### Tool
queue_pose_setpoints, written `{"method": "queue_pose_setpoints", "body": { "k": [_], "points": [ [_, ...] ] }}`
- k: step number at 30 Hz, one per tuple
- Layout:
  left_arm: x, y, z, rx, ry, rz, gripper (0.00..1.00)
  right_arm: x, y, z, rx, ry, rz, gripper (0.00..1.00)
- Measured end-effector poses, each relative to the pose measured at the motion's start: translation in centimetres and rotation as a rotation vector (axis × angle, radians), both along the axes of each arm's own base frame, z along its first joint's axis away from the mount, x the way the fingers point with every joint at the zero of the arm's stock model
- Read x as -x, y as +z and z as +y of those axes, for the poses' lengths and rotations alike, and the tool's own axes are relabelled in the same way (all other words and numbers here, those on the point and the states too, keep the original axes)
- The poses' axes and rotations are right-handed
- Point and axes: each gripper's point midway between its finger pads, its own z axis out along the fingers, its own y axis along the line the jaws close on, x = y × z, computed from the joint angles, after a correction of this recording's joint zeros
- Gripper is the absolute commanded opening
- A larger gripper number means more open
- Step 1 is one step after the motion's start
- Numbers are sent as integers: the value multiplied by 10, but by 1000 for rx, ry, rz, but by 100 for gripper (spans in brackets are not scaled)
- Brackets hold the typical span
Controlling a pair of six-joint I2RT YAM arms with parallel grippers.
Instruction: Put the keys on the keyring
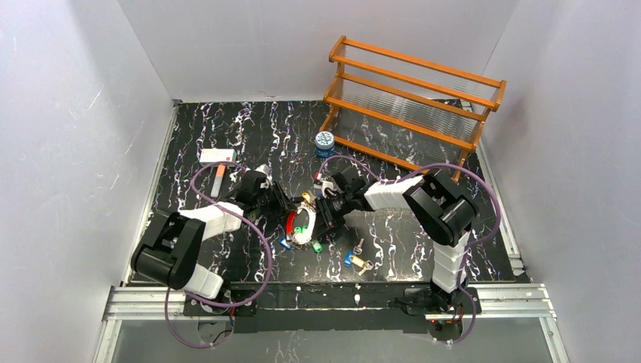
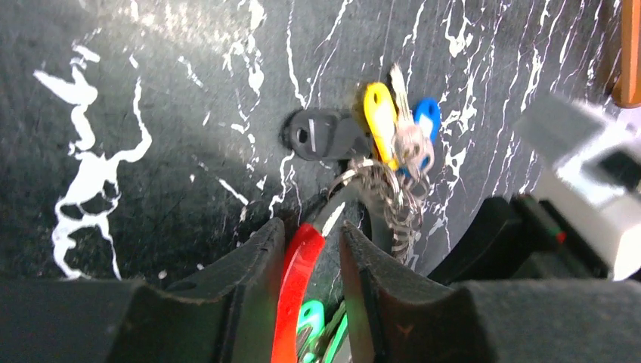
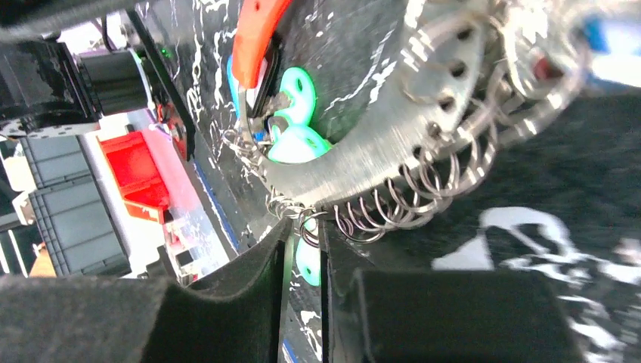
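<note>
Left pincer [image 2: 311, 234]: jaws drawn narrow about the red part of the keyring; it touches one finger, but I cannot tell whether it is truly pinched.
Right pincer [image 3: 306, 227]: jaws almost together just under the rim of the keyring [image 3: 393, 144], a small wire loop between them; I cannot tell if the grip is firm.
Keyring: between the two pincers at mid-tabletop, apparently lifted; green keys [image 3: 295, 144] hang by it, and a yellow key [image 2: 379, 121] and a blue key [image 2: 427, 117] sit among the loops at its far end.
Risk, slip: a half-closed jaw would likely let the red part of the keyring twist or drop.
Risk, tangle: the crowded wire loops could snag a fingertip or drag hung keys off.
Risk, clash: both pincers work very close together and may knock each other.
Loose keys [image 1: 355, 262]: on the tabletop [image 1: 227, 128] near the ring, not yet threaded.
Writing: none readable; the tin [image 1: 324, 141] and the white box [image 1: 217, 156] are too small to read.
</note>
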Motion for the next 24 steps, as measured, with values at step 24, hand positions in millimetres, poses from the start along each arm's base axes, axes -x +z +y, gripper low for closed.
{"method": "queue_pose_setpoints", "body": {
  "k": [24],
  "points": [
    [44, 3, 17, 17, -5, -35, 39, -28, 5, -20, 70, -75, -118, 52]
  ]
}}
